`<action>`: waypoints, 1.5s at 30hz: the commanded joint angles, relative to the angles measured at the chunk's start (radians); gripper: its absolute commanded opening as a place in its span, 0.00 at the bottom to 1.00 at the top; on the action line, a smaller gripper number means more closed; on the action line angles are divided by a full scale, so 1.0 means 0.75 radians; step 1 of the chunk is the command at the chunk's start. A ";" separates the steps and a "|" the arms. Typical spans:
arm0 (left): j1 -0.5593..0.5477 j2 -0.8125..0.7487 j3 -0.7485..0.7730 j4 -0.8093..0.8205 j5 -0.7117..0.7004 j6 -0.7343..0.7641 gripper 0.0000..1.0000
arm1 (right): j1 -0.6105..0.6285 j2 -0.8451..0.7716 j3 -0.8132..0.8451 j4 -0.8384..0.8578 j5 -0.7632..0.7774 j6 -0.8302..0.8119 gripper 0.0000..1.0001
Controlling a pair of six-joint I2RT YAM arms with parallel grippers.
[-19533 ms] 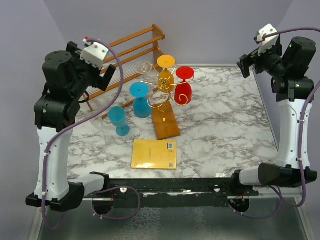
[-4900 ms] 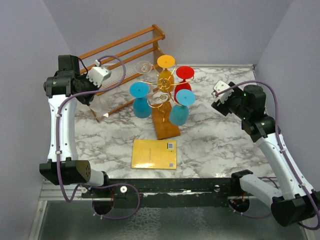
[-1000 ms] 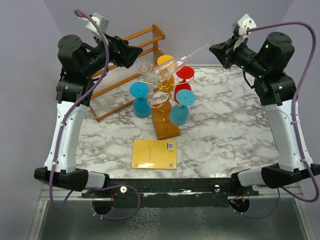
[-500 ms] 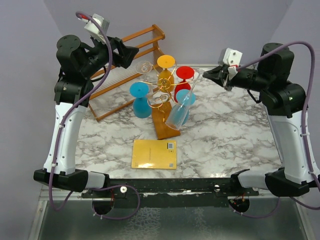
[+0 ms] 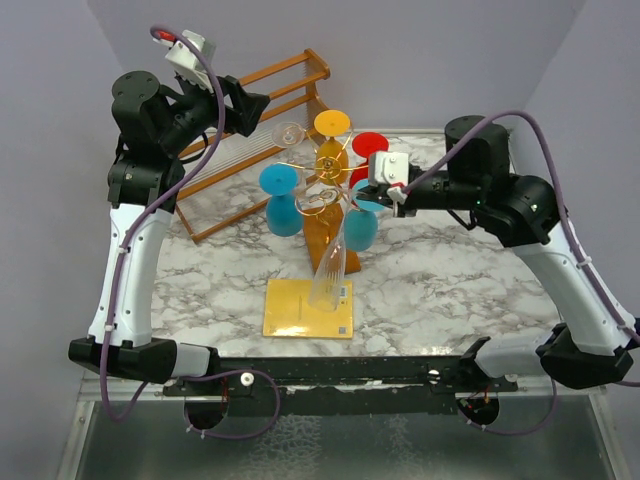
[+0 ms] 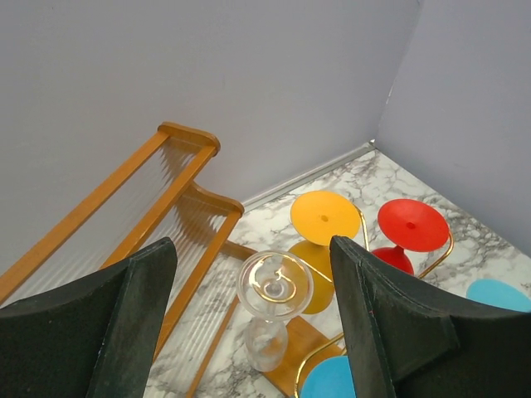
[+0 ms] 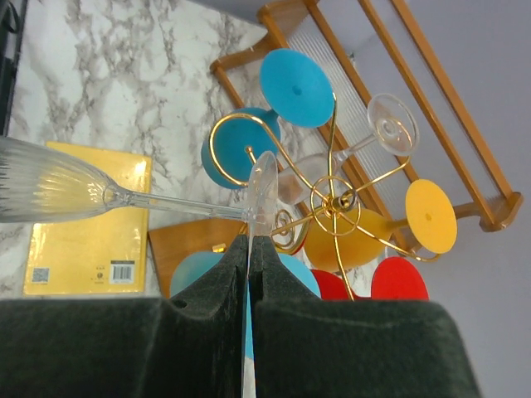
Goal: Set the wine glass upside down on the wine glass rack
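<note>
A clear fluted wine glass (image 5: pixel 328 275) hangs bowl down in front of the wine glass rack (image 5: pixel 318 240), a gold wire stand on a brown wooden base. My right gripper (image 5: pixel 368 195) is shut on the glass's foot. In the right wrist view the foot stands edge-on between the fingers (image 7: pixel 224 282), and the stem runs left to the bowl (image 7: pixel 50 189), with the rack's gold hub (image 7: pixel 336 203) just beyond. My left gripper (image 5: pixel 255 102) is open and empty, high over the rack's back left. It looks down on another clear glass (image 6: pixel 274 286) that hangs there.
Two blue glasses (image 5: pixel 280 195) (image 5: pixel 360 228), an orange one (image 5: pixel 332 125) and a red one (image 5: pixel 370 145) hang on the rack. A yellow packet (image 5: pixel 308 308) lies in front of its base. A slatted wooden shelf (image 5: pixel 250 100) stands at the back left.
My right arm swung the clear glass from high over the rack down and leftward, turning it bowl down before the rack. The left arm hardly moved.
</note>
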 commanded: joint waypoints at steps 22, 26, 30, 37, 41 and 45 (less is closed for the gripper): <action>0.023 -0.033 -0.028 -0.006 -0.021 0.054 0.78 | 0.327 0.190 -0.069 0.190 0.842 -0.178 0.01; 0.023 -0.032 -0.024 -0.006 -0.015 0.053 0.78 | 0.365 0.221 -0.070 0.224 0.913 -0.201 0.01; 0.023 -0.033 -0.020 -0.007 -0.014 0.052 0.78 | 0.396 0.249 -0.071 0.257 0.969 -0.220 0.01; 0.023 -0.038 -0.018 -0.007 -0.008 0.052 0.78 | 0.433 0.281 -0.054 0.268 0.961 -0.215 0.01; 0.023 -0.039 -0.015 -0.008 -0.008 0.058 0.78 | 0.451 0.292 -0.056 0.276 0.961 -0.221 0.01; 0.023 -0.043 -0.015 -0.012 -0.006 0.063 0.78 | 0.465 0.305 -0.044 0.279 0.961 -0.220 0.01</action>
